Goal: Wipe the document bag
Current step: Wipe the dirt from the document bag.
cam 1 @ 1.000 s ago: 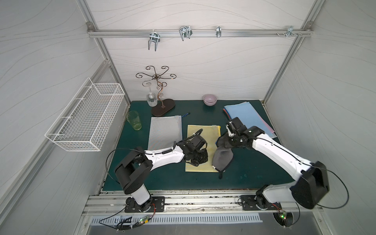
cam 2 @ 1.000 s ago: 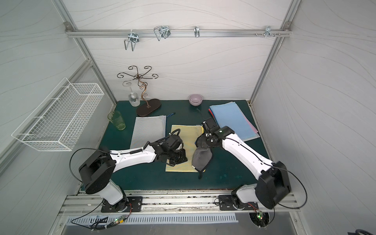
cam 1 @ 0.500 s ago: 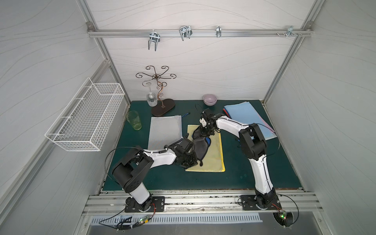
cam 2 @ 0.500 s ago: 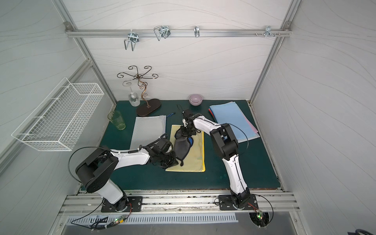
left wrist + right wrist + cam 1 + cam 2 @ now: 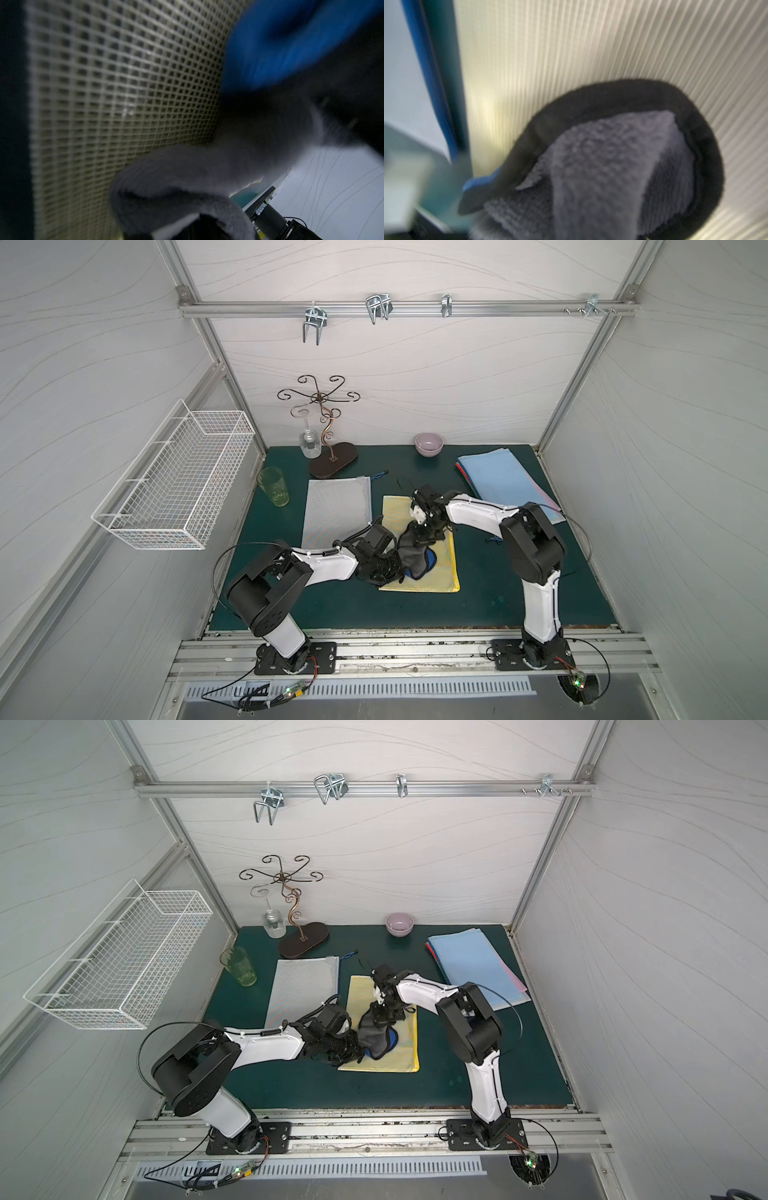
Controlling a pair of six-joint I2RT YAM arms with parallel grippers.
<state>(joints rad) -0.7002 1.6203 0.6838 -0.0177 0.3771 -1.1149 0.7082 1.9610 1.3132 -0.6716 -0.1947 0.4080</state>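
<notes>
White walls (image 5: 415,377) enclose the green table (image 5: 511,593); a yellow bag (image 5: 442,576) lies flat on it. Right tool (image 5: 423,533) grips the cloth (image 5: 412,556) there; left tool (image 5: 386,571) clenched alongside.

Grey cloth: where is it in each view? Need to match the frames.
Top view: grey cloth mid-table, draped over the yellow document bag.
Top view: same spot, over the bag.
Left wrist: blurred, close to the lens, in front of the bag's mesh.
Right wrist: close to the lens, bag behind it.
Shared landmark: the yellow document bag.
</notes>
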